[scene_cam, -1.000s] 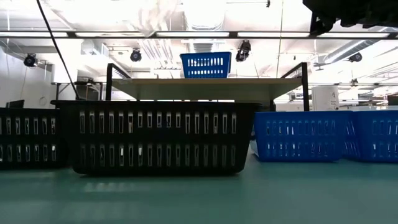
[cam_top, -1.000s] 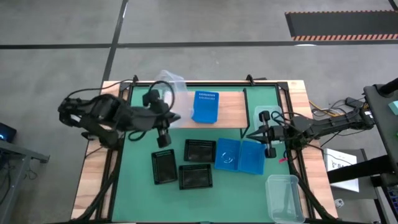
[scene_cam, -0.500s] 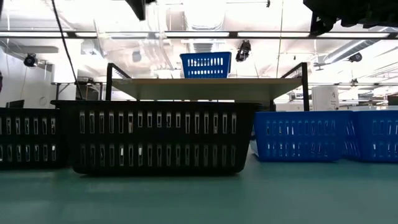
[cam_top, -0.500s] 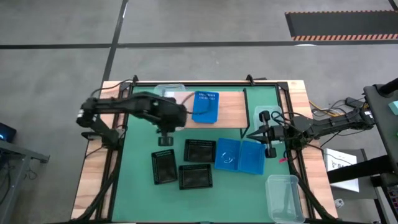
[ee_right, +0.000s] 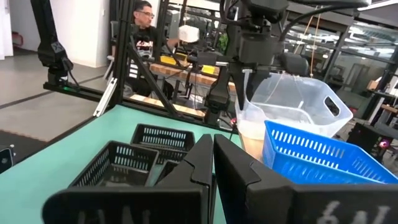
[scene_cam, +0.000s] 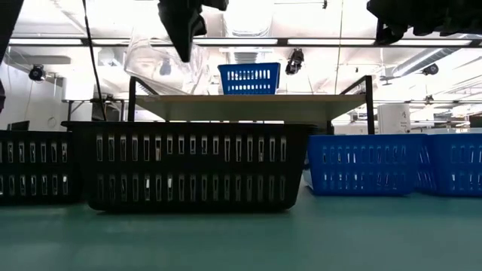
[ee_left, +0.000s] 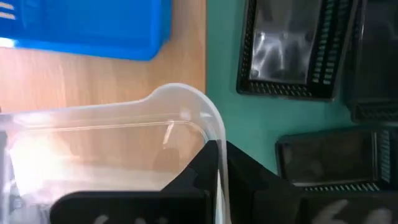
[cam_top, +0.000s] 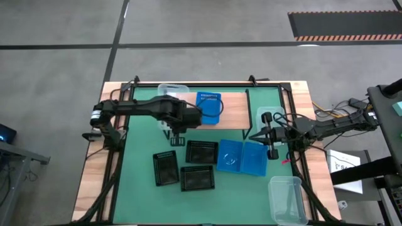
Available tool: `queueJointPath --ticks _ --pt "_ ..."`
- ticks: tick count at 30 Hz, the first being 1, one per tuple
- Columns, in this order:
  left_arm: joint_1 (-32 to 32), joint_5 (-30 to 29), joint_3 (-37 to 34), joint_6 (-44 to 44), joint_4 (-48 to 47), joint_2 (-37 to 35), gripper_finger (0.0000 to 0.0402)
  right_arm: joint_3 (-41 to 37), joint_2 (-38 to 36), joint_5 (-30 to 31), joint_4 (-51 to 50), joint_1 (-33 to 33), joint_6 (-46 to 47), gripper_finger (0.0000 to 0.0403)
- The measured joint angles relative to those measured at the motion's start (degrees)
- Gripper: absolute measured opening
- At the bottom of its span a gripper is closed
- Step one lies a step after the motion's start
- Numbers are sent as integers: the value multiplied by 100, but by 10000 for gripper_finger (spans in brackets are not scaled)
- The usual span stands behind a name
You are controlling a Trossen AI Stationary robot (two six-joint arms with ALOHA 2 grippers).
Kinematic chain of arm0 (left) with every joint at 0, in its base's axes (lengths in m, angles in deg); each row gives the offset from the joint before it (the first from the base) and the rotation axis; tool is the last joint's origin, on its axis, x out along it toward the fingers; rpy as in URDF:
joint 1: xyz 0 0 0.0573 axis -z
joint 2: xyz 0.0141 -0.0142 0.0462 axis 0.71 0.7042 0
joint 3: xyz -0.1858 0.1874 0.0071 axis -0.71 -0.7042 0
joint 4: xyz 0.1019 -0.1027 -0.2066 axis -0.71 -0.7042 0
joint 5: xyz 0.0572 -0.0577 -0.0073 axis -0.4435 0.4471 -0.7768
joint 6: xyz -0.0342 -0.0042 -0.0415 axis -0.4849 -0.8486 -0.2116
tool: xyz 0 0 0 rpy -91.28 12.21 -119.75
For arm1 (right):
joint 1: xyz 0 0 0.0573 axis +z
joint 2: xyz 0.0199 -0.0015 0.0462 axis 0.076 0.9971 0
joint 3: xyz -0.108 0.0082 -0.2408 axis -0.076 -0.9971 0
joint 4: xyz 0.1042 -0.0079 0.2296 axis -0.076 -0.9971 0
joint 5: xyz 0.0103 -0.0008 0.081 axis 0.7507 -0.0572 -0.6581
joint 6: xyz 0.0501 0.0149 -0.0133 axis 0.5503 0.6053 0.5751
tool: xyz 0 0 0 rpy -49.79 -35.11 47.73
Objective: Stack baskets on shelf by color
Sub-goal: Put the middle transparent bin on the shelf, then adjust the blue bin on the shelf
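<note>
A: Note the clear basket (cam_top: 173,91). See-through tub, rounded rim, thin walls; the wood grain shows through it in the left wrist view. It hangs tilted over the shelf (cam_top: 235,112), near its left end. The left claw (ee_left: 219,163) is clamped on its rim, fingers pinched tight on the plastic.

B: And beside it?

A: A blue basket (cam_top: 208,107) sits on the shelf board, perforated, close to the clear tub; from above they look just beside each other, contact not certain. Bare board lies to the blue one's right, up to the black leg.

B: Below the shelf?

A: On the green desk (cam_top: 139,179): three black mesh baskets (cam_top: 184,167) grouped together, two blue tubs (cam_top: 242,157) side by side to their right. Another clear tub (cam_top: 286,199) stands at the desk's front right corner. Open green along the front edge and the left side.

B: The right claw (cam_top: 252,137)?

A: Closed, holding nothing, hovering near the two blue tubs.

B: Any lettering?

A: None readable.
</note>
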Motion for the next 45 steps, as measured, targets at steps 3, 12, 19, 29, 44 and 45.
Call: queueJointPath --ticks 3,12,19,29,44,45 --pt "2 6 0 2 118 -44 0 0 0 0 -1 -2 0 9" --pt "-15 22 8 184 814 -198 0 0 0 0 -1 0 0 9" --pt "-22 19 -39 183 838 -204 0 0 0 0 -3 0 73 9" --pt "-24 -47 -107 175 910 -204 0 0 0 -3 -8 -1 105 9" --pt "-48 -68 -142 180 1211 -206 71 2 2 -5 -63 0 107 9" --pt "-48 -68 -142 177 1211 -206 78 1 2 -5 -65 -1 107 9"
